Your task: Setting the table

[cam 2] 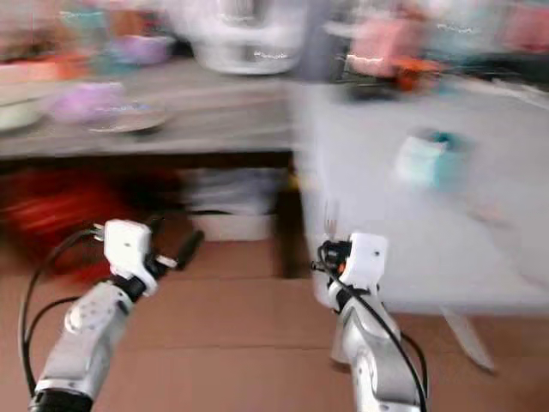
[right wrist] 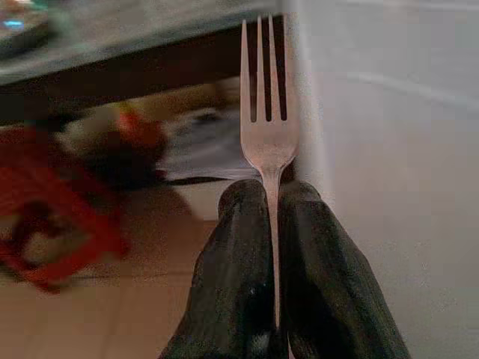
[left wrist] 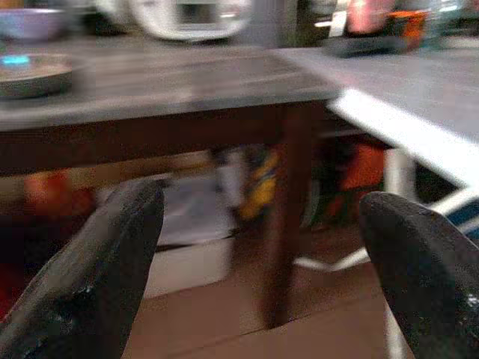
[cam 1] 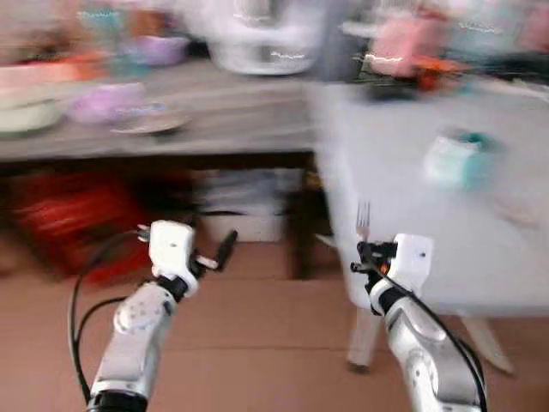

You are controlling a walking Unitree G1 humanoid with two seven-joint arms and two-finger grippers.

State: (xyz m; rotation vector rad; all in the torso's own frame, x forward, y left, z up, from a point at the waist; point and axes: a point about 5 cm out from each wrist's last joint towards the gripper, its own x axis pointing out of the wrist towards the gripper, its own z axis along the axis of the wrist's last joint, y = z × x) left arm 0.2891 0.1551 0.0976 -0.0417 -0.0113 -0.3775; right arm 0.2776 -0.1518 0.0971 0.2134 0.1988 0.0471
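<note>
Right gripper (right wrist: 273,217) clamped on fork (right wrist: 268,112) handle, tines upright, just before white table (cam 1: 403,197) edge. Left gripper (left wrist: 262,247) wide apart, empty, facing wooden bench (cam 1: 214,120). Teal cup (cam 1: 459,159) on table beyond; background blurred.

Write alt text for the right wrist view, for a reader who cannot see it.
The right gripper has its two black fingers shut on the handle of a metal fork, tines pointing up and away from the wrist. Beyond it on one side is a white table; on the other, a dark wooden table with blurred red items on the floor beneath.
</note>
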